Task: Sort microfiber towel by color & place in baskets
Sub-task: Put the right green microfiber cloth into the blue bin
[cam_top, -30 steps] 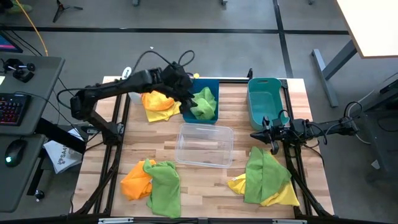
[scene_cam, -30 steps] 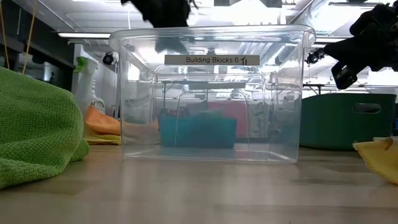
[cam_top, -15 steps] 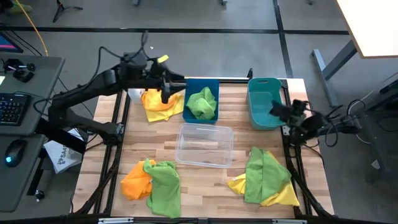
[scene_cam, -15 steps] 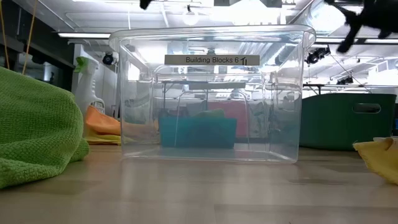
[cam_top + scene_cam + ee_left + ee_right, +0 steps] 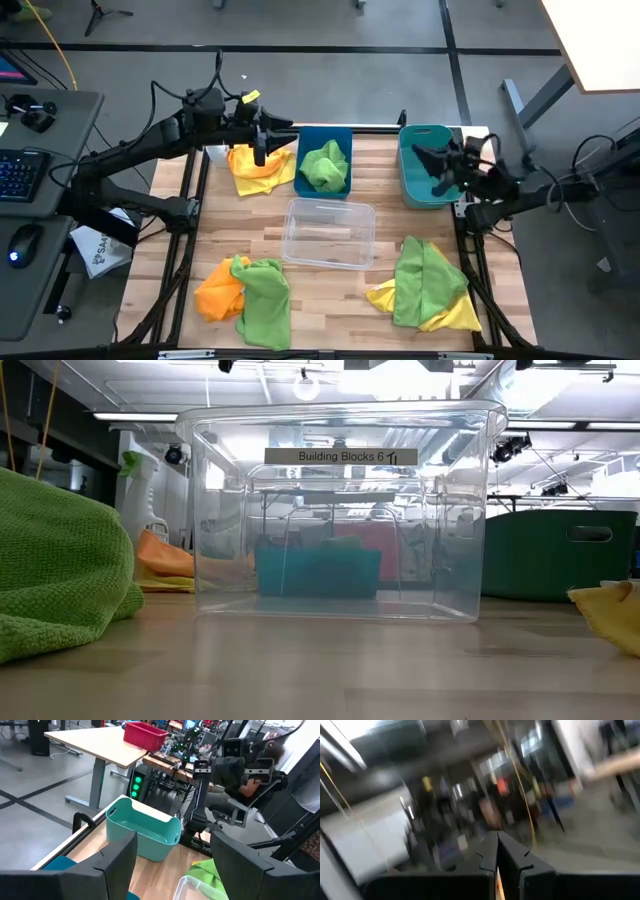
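Wooden table (image 5: 380, 295) has towel piles at 7 (image 5: 245, 290) and 5 o'clock (image 5: 425, 282), clear bin (image 5: 328, 232) centre. One green towel (image 5: 325, 163) sits in the blue bin (image 5: 337, 133). Left gripper (image 5: 262, 143) is part open, empty, over the orange-yellow pile (image 5: 257, 167) (probably next grab). Right gripper (image 5: 437, 165) looks pinched closed above the teal bin (image 5: 424, 150).

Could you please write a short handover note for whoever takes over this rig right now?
Left gripper: open and empty, above the orange and yellow towels at the table's far left.
Right gripper: shut, empty, over the teal basket.
Done: one green towel lies in the dark blue basket.
Teal basket and clear basket hold no towels.
Left: the orange and green pile at the near left, the green and yellow pile at the near right, plus the far-left pair.
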`<action>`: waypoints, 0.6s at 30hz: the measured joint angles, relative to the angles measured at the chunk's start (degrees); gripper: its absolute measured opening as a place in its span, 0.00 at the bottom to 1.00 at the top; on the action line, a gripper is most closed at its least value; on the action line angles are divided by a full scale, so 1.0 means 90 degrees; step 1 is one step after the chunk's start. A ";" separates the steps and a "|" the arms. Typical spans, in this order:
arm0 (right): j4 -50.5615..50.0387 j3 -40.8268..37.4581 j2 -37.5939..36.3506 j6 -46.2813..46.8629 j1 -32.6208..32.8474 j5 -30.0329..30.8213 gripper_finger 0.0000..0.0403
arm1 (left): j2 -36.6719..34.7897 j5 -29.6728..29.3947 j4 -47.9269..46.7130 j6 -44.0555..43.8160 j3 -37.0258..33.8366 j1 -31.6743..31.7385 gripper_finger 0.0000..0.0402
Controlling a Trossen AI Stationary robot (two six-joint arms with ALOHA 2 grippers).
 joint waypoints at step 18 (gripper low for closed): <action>-0.8025 0.0572 0.2748 0.5822 0.1891 -0.5360 0.72 | -0.0559 0.0017 -0.0447 0.0449 0.0002 0.0644 0.59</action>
